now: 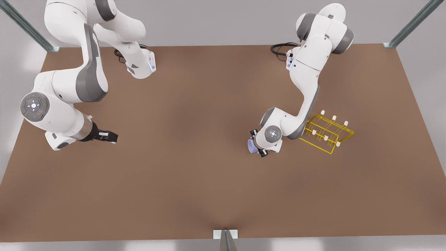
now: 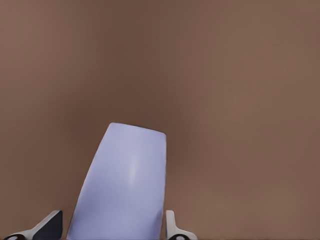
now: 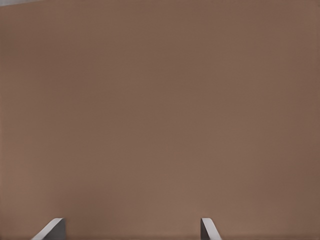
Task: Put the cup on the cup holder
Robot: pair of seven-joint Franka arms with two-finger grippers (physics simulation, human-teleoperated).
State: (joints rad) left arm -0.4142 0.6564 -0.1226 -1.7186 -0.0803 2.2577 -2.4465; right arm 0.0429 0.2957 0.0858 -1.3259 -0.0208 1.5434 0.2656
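The lavender-blue cup [image 1: 251, 146] is at the table's middle right in the front view, just left of the yellow wire cup holder [image 1: 348, 135] with its white-capped pegs. My left gripper [image 1: 256, 144] is shut on the cup. In the left wrist view the cup [image 2: 122, 185] sits between the two fingertips [image 2: 172, 227], its narrow end pointing away over the bare table. My right gripper [image 1: 110, 136] waits open over the table at the front view's left, far from both. Its fingertips [image 3: 207, 227] hold nothing.
The brown table [image 1: 195, 188] stretches wide between the two arms. Metal frame posts [image 1: 225, 240] stand at the table's edges and corners. The left arm's forearm hangs close over the cup holder's near side.
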